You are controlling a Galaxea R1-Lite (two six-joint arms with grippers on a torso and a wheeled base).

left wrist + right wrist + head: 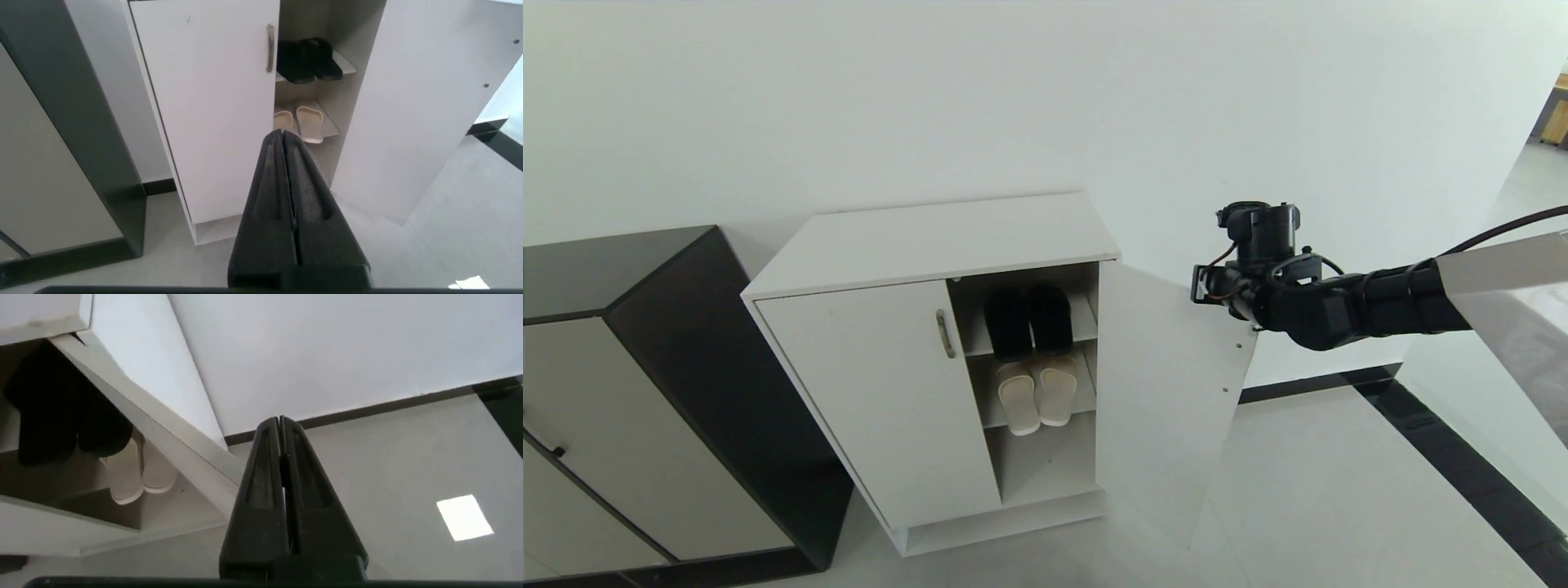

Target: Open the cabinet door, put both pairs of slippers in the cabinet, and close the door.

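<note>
Both pairs in cabinet [931, 237]: black slippers [1029, 320] above, white slippers [1037, 396] below. Door [1168, 392] wide open, likely light, stiff, free-swinging; push near free edge. Right tool [281, 423] clenched empty beside door's top corner. Left tool [282, 135] clenched empty.

The cabinet [931, 245] is plain white all over, and its door [1168, 392] is the same white, inside face too. The handle [945, 333] is silver. Inside I see the black slippers [1029, 320] and the cream slippers [1036, 394]. The dark cabinet [703, 351] is black with beige fronts. The wall [1013, 98] is white, the floor [1323, 490] pale grey with a black strip [1454, 457] and black skirting [1307, 385]. My left gripper [282, 132] and right gripper [280, 420] are matt black
</note>
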